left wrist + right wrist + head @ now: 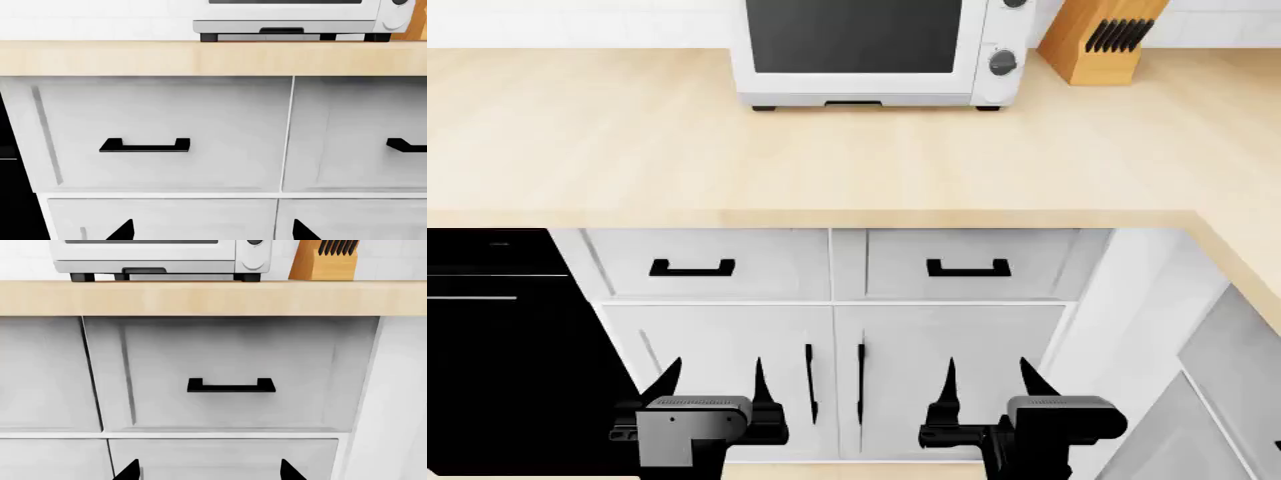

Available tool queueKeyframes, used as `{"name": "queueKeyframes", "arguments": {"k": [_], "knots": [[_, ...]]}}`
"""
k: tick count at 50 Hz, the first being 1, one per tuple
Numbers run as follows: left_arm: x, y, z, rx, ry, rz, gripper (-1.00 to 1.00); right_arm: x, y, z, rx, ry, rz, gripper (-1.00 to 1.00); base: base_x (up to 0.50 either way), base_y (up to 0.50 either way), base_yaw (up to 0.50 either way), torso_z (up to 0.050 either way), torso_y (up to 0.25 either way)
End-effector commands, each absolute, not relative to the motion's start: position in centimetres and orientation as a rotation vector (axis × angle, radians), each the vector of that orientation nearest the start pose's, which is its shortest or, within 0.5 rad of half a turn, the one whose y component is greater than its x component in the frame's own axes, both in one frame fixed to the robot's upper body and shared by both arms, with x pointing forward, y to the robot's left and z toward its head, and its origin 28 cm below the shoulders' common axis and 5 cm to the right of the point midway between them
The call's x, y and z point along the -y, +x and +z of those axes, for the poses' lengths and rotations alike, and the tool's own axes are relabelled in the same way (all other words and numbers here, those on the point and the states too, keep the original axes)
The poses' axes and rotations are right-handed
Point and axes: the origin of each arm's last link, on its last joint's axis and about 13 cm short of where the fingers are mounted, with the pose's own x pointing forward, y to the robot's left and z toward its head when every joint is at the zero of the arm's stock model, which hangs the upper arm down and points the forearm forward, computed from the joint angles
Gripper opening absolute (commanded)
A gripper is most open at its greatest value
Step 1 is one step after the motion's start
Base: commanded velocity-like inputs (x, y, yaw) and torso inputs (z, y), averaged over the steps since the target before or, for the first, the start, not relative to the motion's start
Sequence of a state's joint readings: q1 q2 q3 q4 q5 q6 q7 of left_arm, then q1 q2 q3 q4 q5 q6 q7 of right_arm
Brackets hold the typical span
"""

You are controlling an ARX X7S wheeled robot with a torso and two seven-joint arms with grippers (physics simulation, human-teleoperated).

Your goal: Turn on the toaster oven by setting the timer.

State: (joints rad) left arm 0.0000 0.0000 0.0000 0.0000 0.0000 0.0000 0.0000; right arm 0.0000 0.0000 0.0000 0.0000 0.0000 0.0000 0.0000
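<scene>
The toaster oven (868, 50) is a white box with a dark glass door, standing at the back of the wooden counter (694, 140). A round grey knob (1004, 62) shows on its right panel; a second knob is cut off by the head view's top edge. Its lower edge also shows in the left wrist view (293, 20) and the right wrist view (153, 257). My left gripper (711, 385) and right gripper (993, 385) are both open and empty, held low in front of the white cabinet doors, far below the oven.
A wooden knife block (1101, 40) stands right of the oven. Two white drawers with black handles (691, 267) (968, 268) sit under the counter edge. A black appliance (494, 340) is at the left. The counter turns a corner at the right (1241, 260).
</scene>
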Motion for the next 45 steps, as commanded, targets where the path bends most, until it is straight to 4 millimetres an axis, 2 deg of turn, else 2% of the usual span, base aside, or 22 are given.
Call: {"name": "queueKeyframes", "arguments": {"k": [1,13,16,17,18,20,24,32,34,38,42,45], "knots": [[-20.4,21.2,1.4,-0.003,0.0,-0.008,1.0,9.6,20.9,1.5,-0.012,0.009,-0.004,1.0,0.0,0.0,0.0,0.0,0.0],[-20.6,21.1,1.7,0.009,-0.005,-0.001,1.0,9.6,20.7,1.7,0.016,-0.027,-0.013,1.0,0.0,0.0,0.0,0.0,0.0],[-20.6,21.0,2.4,0.028,0.002,-0.007,1.0,9.7,20.7,2.4,0.024,-0.032,-0.014,1.0,0.0,0.0,0.0,0.0,0.0],[-20.8,20.8,3.1,0.056,0.015,0.004,1.0,10.0,20.7,3.4,0.06,-0.047,-0.029,1.0,0.0,0.0,0.0,0.0,0.0],[-21.8,20.1,5.2,0.101,-0.002,0.02,1.0,10.8,20.5,5.7,0.081,-0.043,-0.038,1.0,0.0,0.0,0.0,0.0,0.0],[-22.4,19.6,8.8,0.188,-0.018,0.032,1.0,11.5,20.7,8.2,0.159,-0.098,-0.03,1.0,0.0,0.0,0.0,0.0,0.0],[-22.9,18.5,13.1,0.324,0.066,0.03,1.0,12.3,20.8,10.3,0.196,-0.156,-0.005,1.0,0.0,0.0,0.0,0.0,0.0],[-23.7,19.8,17.4,0.327,0.082,0.006,1.0,13.5,21.1,13.9,0.248,-0.236,-0.012,1.0,0.0,0.0,0.0,0.0,0.0],[-24.1,20.7,18.7,0.322,0.071,-0.001,1.0,13.7,21.4,14.8,0.278,-0.269,-0.026,1.0,0.0,0.0,0.0,0.0,0.0],[-24.5,21.0,21.2,0.347,0.096,-0.002,1.0,14.1,22.0,16.7,0.293,-0.289,-0.036,1.0,0.0,0.0,0.0,0.0,0.0],[-24.7,21.2,22.8,0.34,0.075,-0.023,1.0,14.2,21.8,18.0,0.293,-0.309,-0.027,1.0,0.0,0.0,0.0,0.0,0.0],[-24.8,21.8,23.7,0.303,0.038,-0.051,1.0,14.4,22.5,19.3,0.242,-0.271,-0.002,1.0,0.0,0.0,0.0,0.0,0.0]]}}
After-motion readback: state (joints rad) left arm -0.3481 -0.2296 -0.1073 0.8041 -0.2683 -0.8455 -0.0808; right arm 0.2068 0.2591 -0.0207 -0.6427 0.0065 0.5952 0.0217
